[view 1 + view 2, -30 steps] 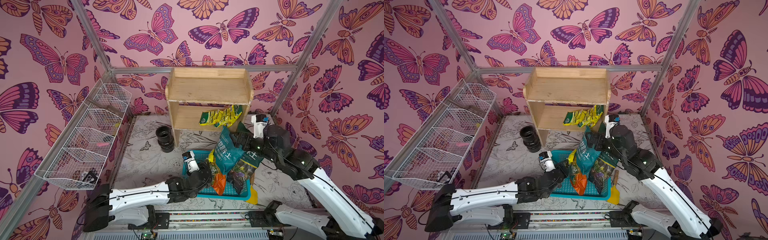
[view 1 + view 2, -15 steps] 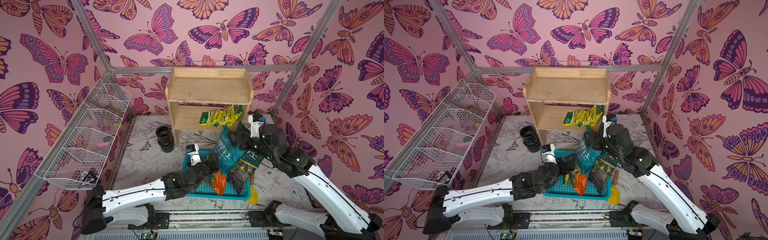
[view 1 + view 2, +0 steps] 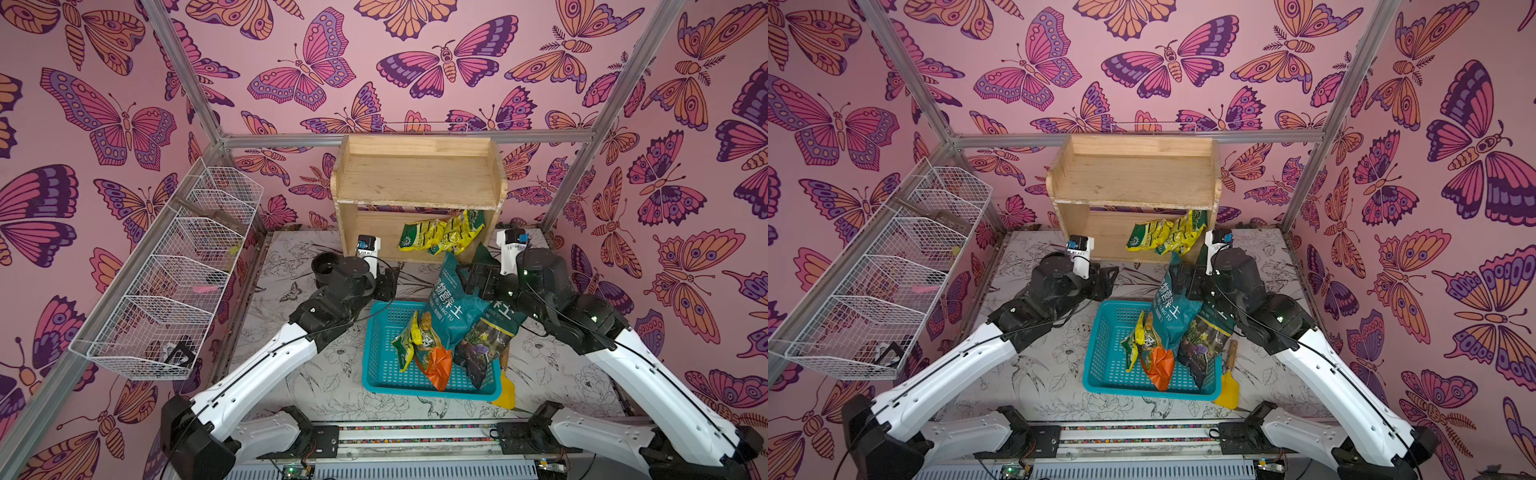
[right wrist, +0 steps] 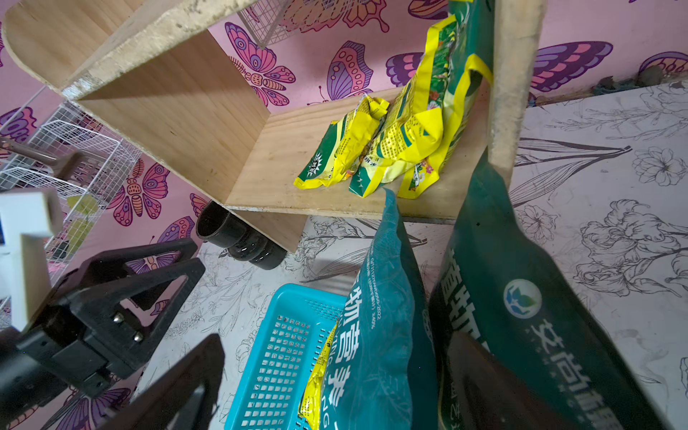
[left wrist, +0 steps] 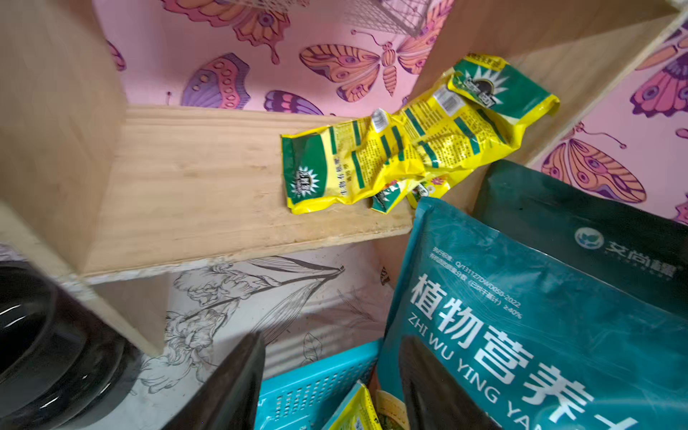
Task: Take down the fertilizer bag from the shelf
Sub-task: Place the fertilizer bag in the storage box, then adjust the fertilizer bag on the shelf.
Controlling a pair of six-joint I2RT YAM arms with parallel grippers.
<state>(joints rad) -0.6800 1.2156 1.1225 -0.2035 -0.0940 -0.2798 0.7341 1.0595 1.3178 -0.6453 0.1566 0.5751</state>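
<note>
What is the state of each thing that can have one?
Pale wooden two-tier shelf: lower tier holds bags.
Crumpled yellow-green fertilizer bags: lying on lower tier, untouched.
Turquoise plastic basket: holds several bags.
Large teal soil bag: propped upright in basket.
Left gripper: open, empty.
Right gripper: open, empty.

Shelf point(image 3: 415, 183) – small 2-tier rack, pale bare wood w/ solid side panels & low back rail – stood upright at the back wall, open side facing the arms. Fertilizer bags point(image 3: 440, 232) were still on its lower tier, at the right end: crinkled yellow-and-green packets, overlapping, lying mostly flat, front ends near the board's edge. One leaned up against the right panel; exact count unclear.
</note>
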